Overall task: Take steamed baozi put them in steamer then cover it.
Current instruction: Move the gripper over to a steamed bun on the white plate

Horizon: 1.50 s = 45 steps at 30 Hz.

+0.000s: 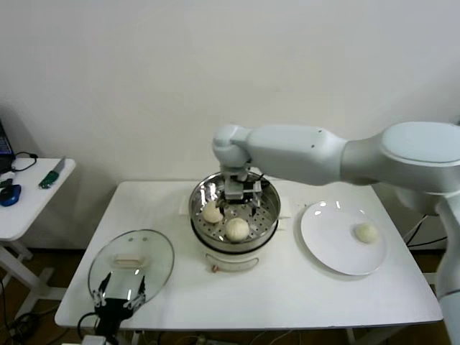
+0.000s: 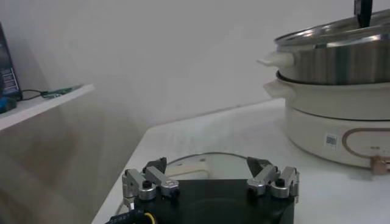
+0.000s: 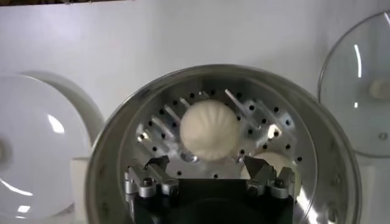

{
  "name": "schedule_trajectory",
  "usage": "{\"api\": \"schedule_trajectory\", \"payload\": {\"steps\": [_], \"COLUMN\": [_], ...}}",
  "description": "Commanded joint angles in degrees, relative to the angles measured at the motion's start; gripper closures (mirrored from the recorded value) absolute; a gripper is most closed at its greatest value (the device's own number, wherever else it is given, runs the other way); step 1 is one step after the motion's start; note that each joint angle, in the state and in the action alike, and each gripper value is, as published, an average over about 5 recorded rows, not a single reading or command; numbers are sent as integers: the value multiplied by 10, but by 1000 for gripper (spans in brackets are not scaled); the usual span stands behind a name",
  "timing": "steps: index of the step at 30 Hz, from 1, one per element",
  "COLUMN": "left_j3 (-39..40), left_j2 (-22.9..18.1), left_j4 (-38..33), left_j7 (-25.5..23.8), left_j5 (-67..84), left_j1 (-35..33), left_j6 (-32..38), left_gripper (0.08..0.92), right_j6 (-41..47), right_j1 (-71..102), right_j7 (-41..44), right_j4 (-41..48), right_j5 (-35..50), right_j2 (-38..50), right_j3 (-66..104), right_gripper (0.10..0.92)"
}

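Observation:
The steel steamer (image 1: 267,215) stands mid-table on its white base. Two baozi show on its perforated floor, one at the left (image 1: 212,213) and one at the front (image 1: 237,228). My right gripper (image 1: 241,197) hangs open and empty just inside the steamer's back rim. In the right wrist view one baozi (image 3: 210,129) lies just beyond the open right gripper (image 3: 207,165), and another (image 3: 275,163) shows partly behind a finger. One baozi (image 1: 366,232) lies on the white plate (image 1: 327,241). The glass cover (image 1: 147,273) lies flat at the front left. My left gripper (image 1: 119,296) is open just before it.
A small side table (image 1: 29,201) with tools and cables stands to the left of the main table. In the left wrist view the cover (image 2: 201,164) lies beyond the left gripper (image 2: 207,170), with the steamer (image 2: 335,61) farther off.

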State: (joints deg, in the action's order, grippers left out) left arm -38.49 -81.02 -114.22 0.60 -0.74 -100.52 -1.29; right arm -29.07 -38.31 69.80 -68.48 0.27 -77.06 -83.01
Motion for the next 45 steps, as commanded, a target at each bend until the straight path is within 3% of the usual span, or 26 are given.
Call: {"api": "schedule_trajectory", "payload": {"steps": [1,8,12,20,30,45], "left_j3": [6,9,13,18,16,14], "left_j2": [-7,-6,-6,-11,-10,-13], "left_j4": [-4,-8,-12,-14,-11,-4], "left_j7": [0,0,-1,0,2,4], "left_j5": [-7,-9,-13,-21,-27,-30], "left_j1": [2,2,6,12,10,14], "left_j6": [-1,-3,-11,-19,-24,-24], "left_gripper": [177,177,177,177,177,177], "right_j6": [72,189,235,263,219,202], "right_j1": [-88,-81,-18,168,341,363], "right_j7": [-7,-114,-122,-100,-73,-63], "right_j4": [-33,-16,7,68,217,339], "right_j5": [68,149,160,43,-100,-156], "right_j2": [159,307,377,451,400,295], "right_j3": [-31,-107,-74,89,299,367], "right_gripper": [203,203,203,203,203,203]}}
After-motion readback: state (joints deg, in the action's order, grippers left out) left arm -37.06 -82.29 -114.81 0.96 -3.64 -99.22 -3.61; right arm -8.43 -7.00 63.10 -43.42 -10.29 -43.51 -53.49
